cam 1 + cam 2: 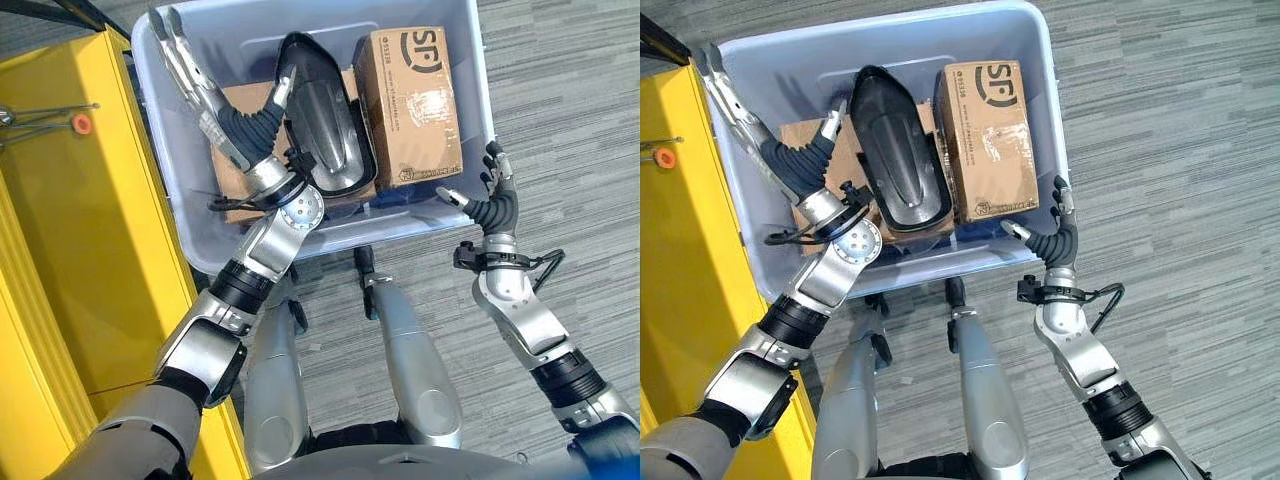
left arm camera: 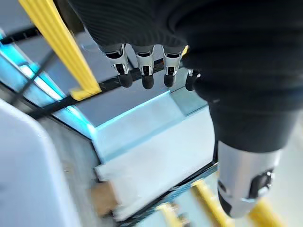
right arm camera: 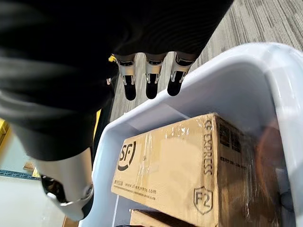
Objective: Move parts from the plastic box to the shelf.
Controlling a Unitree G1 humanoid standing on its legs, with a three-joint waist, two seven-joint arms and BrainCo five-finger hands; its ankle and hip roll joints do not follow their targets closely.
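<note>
A pale plastic box (image 1: pixel 478 70) on the floor holds a black moulded part (image 1: pixel 325 110), a brown cardboard carton (image 1: pixel 410 100) to its right and a flat piece of cardboard (image 1: pixel 240 105) underneath. My left hand (image 1: pixel 235 125) hovers over the box's left side, open, its fingers (image 1: pixel 185 60) straight and pointing at the far left corner, the thumb beside the black part's edge. At the box's near right corner my right hand (image 1: pixel 495 205) is open and holds nothing. In the right wrist view the right hand's fingers (image 3: pixel 151 78) hang above the rim (image 3: pixel 246 61) and the carton (image 3: pixel 180 170).
A yellow shelf (image 1: pixel 70 250) stands close along the box's left side, with thin metal rods and an orange knob (image 1: pixel 81 123) near its top. Striped grey carpet (image 1: pixel 560 120) lies to the right of the box. The yellow shelf's beam (image 2: pixel 61 47) runs past my left hand's fingers.
</note>
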